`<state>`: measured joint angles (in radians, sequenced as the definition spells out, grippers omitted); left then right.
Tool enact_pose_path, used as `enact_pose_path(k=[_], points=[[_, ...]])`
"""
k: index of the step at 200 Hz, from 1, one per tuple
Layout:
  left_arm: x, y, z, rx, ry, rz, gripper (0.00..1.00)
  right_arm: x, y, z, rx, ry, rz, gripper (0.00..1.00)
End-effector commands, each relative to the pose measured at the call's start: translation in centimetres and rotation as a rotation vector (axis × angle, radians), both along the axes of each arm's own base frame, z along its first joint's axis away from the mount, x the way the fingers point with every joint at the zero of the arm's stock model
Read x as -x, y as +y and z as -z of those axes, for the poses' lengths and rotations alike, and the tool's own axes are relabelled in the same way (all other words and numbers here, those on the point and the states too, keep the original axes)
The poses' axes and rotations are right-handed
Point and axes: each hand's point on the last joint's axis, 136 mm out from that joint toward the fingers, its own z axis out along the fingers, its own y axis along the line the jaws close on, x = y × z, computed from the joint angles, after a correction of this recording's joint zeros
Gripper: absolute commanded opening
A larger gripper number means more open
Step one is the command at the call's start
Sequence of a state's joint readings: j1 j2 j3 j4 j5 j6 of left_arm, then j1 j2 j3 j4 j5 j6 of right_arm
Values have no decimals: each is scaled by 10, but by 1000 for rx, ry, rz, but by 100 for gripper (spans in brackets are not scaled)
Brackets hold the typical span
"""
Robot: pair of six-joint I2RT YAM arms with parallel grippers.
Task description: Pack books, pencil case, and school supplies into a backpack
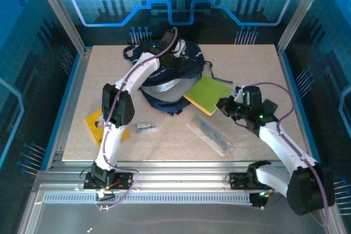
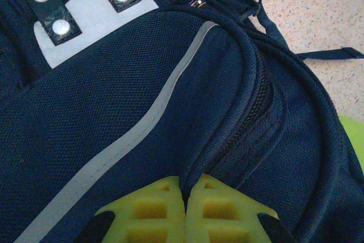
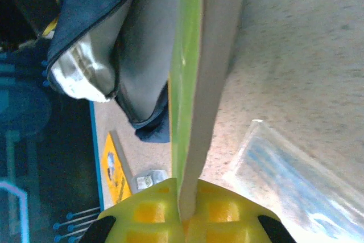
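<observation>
The left gripper (image 2: 185,193) is pinched shut on a fold of the backpack (image 2: 114,118) just beside the zip (image 2: 253,112), at the bag's far top, probably to lift the flap and hold the mouth open toward the other arm; on that side the opening gapes, showing pale lining (image 3: 79,75); the right gripper (image 3: 183,211) is clamped tight on one edge of the green book (image 3: 186,55), so that the free end leads toward the mouth; from above, the book's far corner sits at the rim of the opening, and I cannot tell whether it is inside yet; the step looks like sliding this first book in; the yellow book (image 1: 94,120) lies flat on the table (image 1: 263,69) at left, partly under the left arm, with the pale oblong (image 1: 146,127) near it; the pencil case (image 1: 211,135) lies between the arms, close to the right one; all three wait to be packed.
</observation>
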<state>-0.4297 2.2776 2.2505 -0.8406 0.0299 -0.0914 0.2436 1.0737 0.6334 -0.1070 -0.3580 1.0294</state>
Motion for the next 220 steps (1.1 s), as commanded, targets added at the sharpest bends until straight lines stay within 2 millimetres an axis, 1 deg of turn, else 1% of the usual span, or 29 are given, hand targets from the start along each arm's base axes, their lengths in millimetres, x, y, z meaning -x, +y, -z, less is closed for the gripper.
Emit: enact_pose_path(k=[1,22,27,32,61,70,73,88,107,127,143,146,147,152,158,183,197,220], points=[[-18,0,-27,91,-56,-65,0,-21,30,-24,-91,-116,0,0],[-15,-4,-28,117,-41,-69,0,-33,53,-26,-110,-145,-10,0],[-15,-4,-28,123,-40,-69,0,-36,57,-22,-108,-136,-7,0],[-14,-6,-28,130,-36,-70,0,-41,61,-24,-120,-151,-1,0],[-12,-10,-33,157,-33,-81,0,-64,88,-17,-157,-169,28,0],[-10,-12,-36,163,-36,-81,0,-73,93,-16,-152,-185,49,0],[-10,-13,-36,163,-35,-81,0,-75,95,-19,-155,-199,53,0],[-7,-17,-39,170,-37,-81,0,-88,105,-22,-163,-248,92,0],[-5,-21,-43,179,-42,-82,0,-105,113,-19,-171,-291,157,0],[-3,-23,-48,198,-47,-86,0,-122,118,-3,-187,-278,253,0],[-1,-26,-53,211,-51,-84,0,-137,127,18,-230,-237,319,0],[-1,-26,-53,211,-53,-83,0,-139,129,26,-234,-224,326,0],[0,-27,-54,211,-54,-82,0,-142,131,23,-244,-229,329,0],[0,-26,-56,213,-57,-83,0,-149,136,23,-271,-228,341,0],[1,-27,-58,217,-61,-83,0,-154,142,31,-287,-222,347,0],[4,-28,-67,228,-75,-81,0,-176,167,49,-304,-218,357,0],[5,-27,-71,228,-85,-83,0,-186,176,57,-286,-211,375,0],[5,-24,-70,220,-92,-88,0,-202,187,67,-254,-190,385,0]])
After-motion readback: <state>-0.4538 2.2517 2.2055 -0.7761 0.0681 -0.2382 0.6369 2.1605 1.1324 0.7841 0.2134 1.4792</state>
